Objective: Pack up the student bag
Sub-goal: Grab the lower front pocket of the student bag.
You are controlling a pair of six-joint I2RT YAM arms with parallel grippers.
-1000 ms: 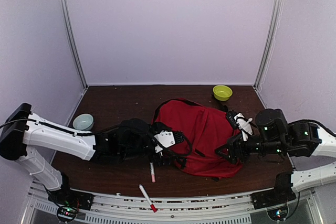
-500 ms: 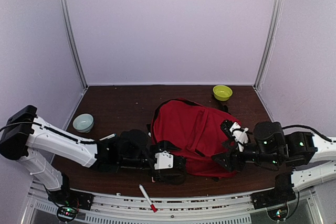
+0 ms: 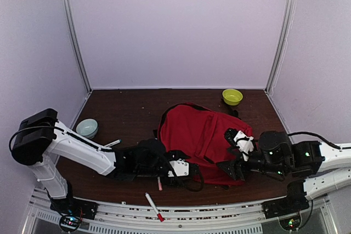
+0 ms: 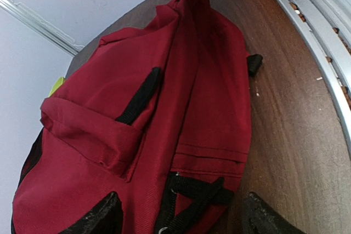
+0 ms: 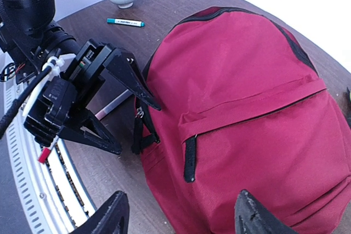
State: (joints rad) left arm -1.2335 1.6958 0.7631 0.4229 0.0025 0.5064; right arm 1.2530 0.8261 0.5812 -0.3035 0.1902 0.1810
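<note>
Student bag [image 3: 203,132], red, lying flat: black side strap [image 4: 194,189] between wide, empty jaws of left gripper [image 4: 181,204], lower corner between open, empty jaws of right gripper [image 5: 182,195]; strap probably best centred deep before pinching.

I can read nothing here — my student bag [image 5: 247,91] bears no legible lettering, and any print on the teal marker [image 5: 125,22] is too small.

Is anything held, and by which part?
Nothing is held. Left gripper, jaws open, sits at the black strap of the student bag; right gripper open too.
</note>
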